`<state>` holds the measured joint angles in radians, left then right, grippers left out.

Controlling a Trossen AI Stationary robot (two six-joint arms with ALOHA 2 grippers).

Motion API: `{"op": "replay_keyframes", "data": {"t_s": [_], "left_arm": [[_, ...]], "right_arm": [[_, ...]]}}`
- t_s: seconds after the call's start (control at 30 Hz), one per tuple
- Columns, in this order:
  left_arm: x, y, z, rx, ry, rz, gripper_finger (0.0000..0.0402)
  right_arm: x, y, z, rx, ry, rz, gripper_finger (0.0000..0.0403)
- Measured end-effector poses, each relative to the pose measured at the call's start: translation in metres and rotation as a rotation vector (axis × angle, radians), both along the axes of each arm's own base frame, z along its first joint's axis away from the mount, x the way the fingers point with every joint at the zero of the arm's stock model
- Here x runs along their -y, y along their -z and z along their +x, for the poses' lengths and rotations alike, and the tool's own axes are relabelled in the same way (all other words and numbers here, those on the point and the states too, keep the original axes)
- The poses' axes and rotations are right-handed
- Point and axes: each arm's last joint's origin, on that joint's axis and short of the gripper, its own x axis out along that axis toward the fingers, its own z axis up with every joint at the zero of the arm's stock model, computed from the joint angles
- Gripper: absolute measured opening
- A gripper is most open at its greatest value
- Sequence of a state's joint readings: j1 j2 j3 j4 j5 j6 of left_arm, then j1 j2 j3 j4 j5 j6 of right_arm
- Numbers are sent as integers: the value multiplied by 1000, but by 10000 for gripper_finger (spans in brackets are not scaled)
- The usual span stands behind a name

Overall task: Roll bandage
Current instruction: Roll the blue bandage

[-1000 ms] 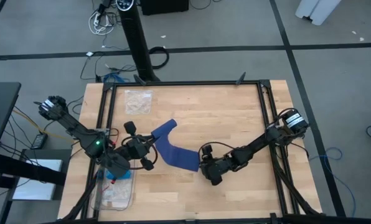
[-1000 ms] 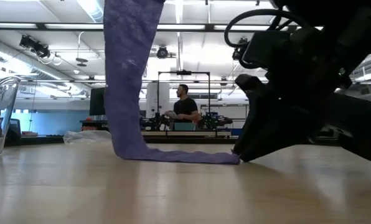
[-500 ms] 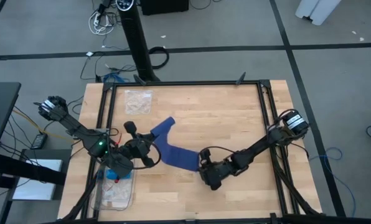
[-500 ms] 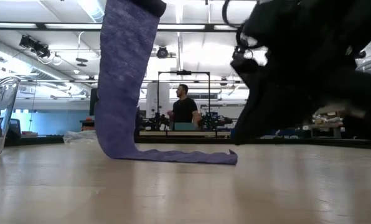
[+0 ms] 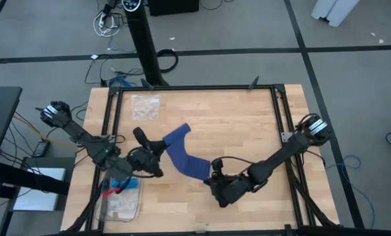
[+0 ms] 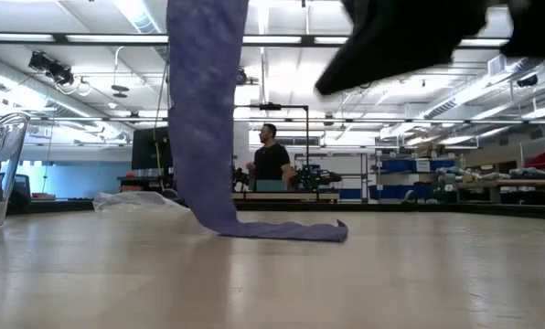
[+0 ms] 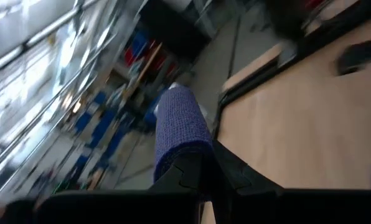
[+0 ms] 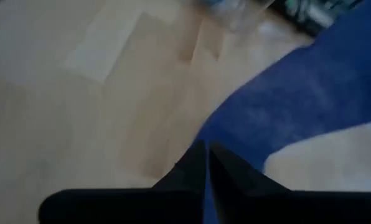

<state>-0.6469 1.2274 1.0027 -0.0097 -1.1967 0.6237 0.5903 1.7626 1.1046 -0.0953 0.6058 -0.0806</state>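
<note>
My two arms are dark, slim and jointed, each ending in black tapered fingers (image 7: 198, 180). The left arm (image 5: 84, 137) shows a small green light; the right arm (image 5: 281, 152) carries a grey-capped round joint.

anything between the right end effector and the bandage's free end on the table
Nothing visible. The right end effector is raised above the table, clear of the bandage's free end. The left end effector holds the other end, lifted.

A long, flat, dark navy-blue fabric bandage (image 5: 180, 151), unrolled. One end is lifted high above the table; the strip hangs down, bends, and its other end lies flat on the wooden table (image 5: 248, 118) near the middle.
</note>
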Motion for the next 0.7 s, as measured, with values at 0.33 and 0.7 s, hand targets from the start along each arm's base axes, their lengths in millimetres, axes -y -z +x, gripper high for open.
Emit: {"op": "replay_keyframes", "data": {"t_s": [0.33, 0.7], "left_arm": [[-19, -31, -10, 16, 134, 15, 16], [-67, -29, 6, -159, -62, 152, 16]], "right_arm": [[40, -10, -57, 100, 91, 184, 5], [54, 34, -47, 23, 187, 256, 92]]}}
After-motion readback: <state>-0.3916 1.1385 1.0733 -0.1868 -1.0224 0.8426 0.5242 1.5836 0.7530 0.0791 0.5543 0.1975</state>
